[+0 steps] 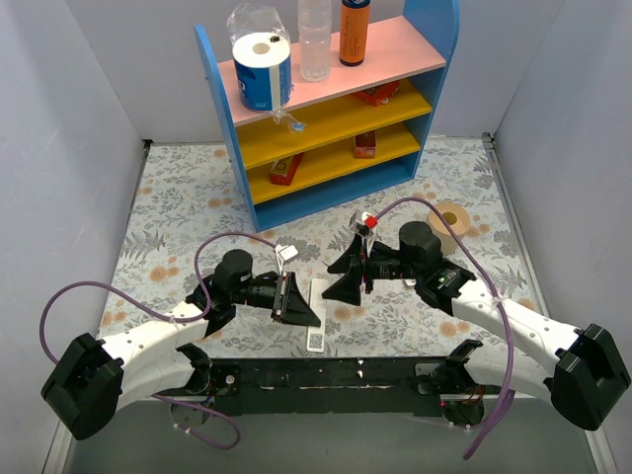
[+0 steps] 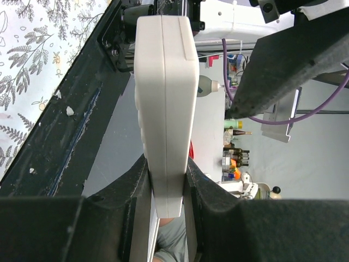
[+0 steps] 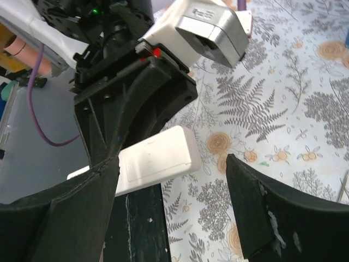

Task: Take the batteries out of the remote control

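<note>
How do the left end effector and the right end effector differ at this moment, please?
The left end effector is clamped on the white remote control, while the right end effector stands wide open, gripping nothing. The left end effector points rightward; the right end effector points leftward. Both are black and face each other closely.

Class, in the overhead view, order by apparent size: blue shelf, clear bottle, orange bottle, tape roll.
1. blue shelf
2. clear bottle
3. orange bottle and tape roll: look alike; bottles stand nearer the camera, so unranked.
</note>
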`<state>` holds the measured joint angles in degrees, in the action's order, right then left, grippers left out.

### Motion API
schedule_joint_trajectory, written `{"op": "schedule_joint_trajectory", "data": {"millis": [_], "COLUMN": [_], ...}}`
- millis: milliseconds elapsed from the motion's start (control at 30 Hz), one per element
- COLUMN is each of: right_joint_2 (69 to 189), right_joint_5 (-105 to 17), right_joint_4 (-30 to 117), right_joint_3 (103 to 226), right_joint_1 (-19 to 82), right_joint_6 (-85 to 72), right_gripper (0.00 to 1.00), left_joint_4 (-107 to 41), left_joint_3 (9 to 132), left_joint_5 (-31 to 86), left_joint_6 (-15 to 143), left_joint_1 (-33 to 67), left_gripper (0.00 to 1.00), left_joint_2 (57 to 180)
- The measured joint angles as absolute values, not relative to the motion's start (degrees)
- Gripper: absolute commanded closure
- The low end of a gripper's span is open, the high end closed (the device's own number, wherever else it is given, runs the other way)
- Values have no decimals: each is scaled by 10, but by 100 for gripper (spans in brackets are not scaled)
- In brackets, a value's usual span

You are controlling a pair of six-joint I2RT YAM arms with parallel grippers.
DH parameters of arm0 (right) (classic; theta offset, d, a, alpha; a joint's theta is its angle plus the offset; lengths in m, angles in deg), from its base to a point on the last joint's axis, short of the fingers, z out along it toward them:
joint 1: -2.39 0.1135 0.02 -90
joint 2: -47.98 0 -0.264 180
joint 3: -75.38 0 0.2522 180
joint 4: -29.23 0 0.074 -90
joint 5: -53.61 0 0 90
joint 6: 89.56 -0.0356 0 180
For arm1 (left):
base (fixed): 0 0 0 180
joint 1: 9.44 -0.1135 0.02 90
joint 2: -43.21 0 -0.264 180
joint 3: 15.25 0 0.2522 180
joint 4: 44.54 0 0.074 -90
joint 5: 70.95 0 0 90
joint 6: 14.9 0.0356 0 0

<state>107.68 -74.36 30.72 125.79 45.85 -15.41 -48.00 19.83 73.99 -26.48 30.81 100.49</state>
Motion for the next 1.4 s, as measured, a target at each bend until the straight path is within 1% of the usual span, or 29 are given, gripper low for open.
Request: {"op": "schedule_joint_trajectory", "data": {"millis": [167,433,533,567,667,733,767,867,967,1300,1400], "right_joint_2": [1095,1157,1170,1172,1175,1177,1178,1181,1182,1205,1209], "right_joint_5": [-784,-808,-819,-821,-833,-844,-849,-870,-890,-903,-896], "right_joint_4": [211,170,153,149,132,124,121,109,94,67,59], "right_joint_3": [1225,1222,1222,1222,1220,1220,1220,1215,1205,1194,1194], "right_joint_1": [459,459,459,459,459,459,459,459,459,460,464], "right_joint_6": [-161,-143,-141,-141,-138,-136,-136,-135,-140,-159,-164], "right_gripper": [16,20,24,27,30,29,26,21,19,21,25], "left_joint_4": [-481,-488,-488,-488,-489,-488,-489,-491,-493,-494,-496], "left_joint_3": [195,193,185,183,183,183,183,183,183,183,183], "left_joint_5": [740,744,748,749,754,755,755,756,757,759,759], "left_joint_6": [-269,-269,-270,-270,-270,-270,-270,-270,-270,-270,-271], "left_joint_1": [308,308,308,308,308,308,308,308,308,308,308], "left_gripper": [100,100,100,100,100,100,100,100,100,100,100], "left_joint_2": [1005,1014,1020,1020,1020,1020,1020,1020,1020,1021,1025]}}
